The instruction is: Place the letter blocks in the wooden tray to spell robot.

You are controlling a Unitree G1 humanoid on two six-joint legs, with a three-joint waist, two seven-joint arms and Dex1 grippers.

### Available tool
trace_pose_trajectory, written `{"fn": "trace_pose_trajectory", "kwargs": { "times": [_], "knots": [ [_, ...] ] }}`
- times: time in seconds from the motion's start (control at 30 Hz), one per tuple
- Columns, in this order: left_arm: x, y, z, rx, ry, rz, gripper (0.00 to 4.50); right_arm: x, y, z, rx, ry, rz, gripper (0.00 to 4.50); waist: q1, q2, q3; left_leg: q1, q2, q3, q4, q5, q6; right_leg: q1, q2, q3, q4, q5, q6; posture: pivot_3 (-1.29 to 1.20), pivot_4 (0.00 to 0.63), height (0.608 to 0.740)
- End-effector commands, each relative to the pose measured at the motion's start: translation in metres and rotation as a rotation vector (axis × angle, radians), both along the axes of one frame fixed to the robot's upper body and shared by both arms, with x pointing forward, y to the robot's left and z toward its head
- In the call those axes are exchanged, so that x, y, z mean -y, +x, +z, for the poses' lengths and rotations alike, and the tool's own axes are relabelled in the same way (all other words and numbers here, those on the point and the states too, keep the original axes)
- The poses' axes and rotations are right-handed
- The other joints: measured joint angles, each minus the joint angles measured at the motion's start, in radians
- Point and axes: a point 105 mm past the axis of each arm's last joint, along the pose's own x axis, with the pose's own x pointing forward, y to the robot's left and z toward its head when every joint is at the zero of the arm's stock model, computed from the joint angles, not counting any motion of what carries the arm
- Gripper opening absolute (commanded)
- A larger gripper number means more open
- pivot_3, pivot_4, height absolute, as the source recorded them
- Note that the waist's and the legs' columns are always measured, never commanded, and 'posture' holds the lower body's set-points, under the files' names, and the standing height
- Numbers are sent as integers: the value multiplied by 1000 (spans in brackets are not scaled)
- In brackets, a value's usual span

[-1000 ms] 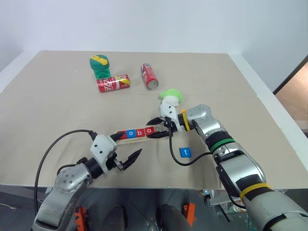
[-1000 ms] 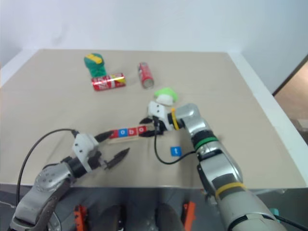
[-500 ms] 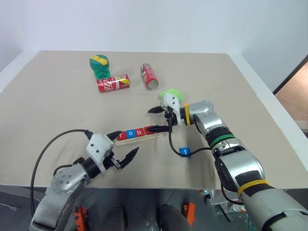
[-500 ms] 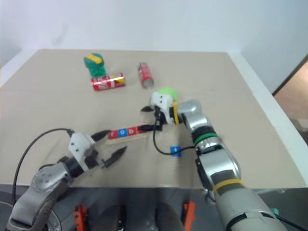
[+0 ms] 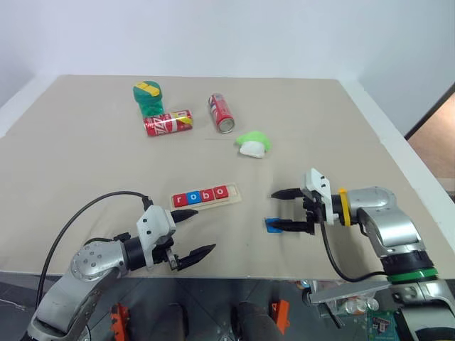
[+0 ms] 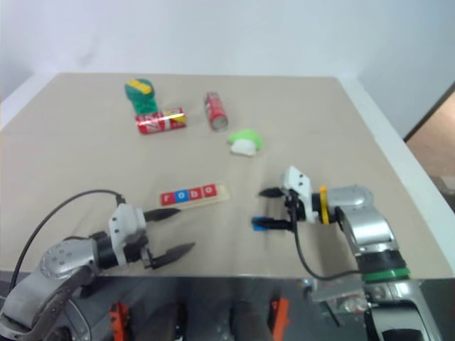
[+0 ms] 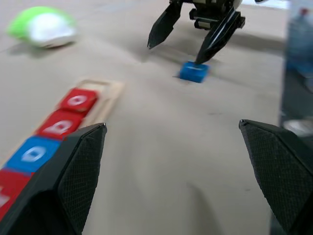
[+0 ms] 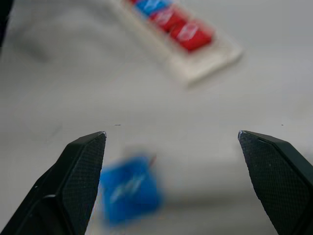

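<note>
Right gripper point(image 5: 286, 209), jaws spread, has left your wooden tray point(image 5: 232, 192) for the blue tile point(image 5: 273, 225), probably t; left gripper point(image 5: 195, 231) released.

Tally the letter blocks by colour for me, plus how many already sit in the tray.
Red letter blocks: 3, all in the wooden tray
Blue letter blocks: 2, one in the tray, one loose
Total: 5 blocks, 4 in the tray

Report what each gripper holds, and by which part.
Nothing is held. Both the left gripper and right gripper are open; one right finger is at the blue tile on the table.
</note>
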Motion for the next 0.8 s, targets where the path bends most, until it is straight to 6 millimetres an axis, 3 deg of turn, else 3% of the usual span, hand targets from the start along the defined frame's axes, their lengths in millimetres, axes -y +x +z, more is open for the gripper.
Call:
{"fn": "trace_pose_trajectory", "kwargs": {
  "times": [0.03,0.3,0.57,0.6,0.8],
  "knots": [
    [4,-5,7,24,-11,-42,4500,-4,-11,7,37,-26,78,4469,-2,0,0,0,0,0,0,0,0,0,1,0,0,1,0,0,150,740],
    [10,-8,6,23,-1,-107,4500,-2,-2,-6,82,-25,35,4469,2,0,0,0,-1,1,0,0,1,0,-1,1,0,0,2,0,150,740],
    [13,-6,10,35,9,-119,4500,3,-6,-20,96,-33,40,4469,3,0,0,-1,-1,0,0,0,1,0,-1,1,0,-1,2,0,150,740],
    [13,-6,10,35,8,-115,4500,3,-8,-22,94,-31,38,3958,3,0,0,-1,-1,0,0,0,1,0,-1,1,0,-1,2,0,150,740],
    [11,-3,10,37,8,-85,4500,-1,-21,-26,85,4,0,2021,4,-1,0,-1,-1,-1,0,0,1,1,-1,1,0,-1,2,0,150,740]
  ]
}}
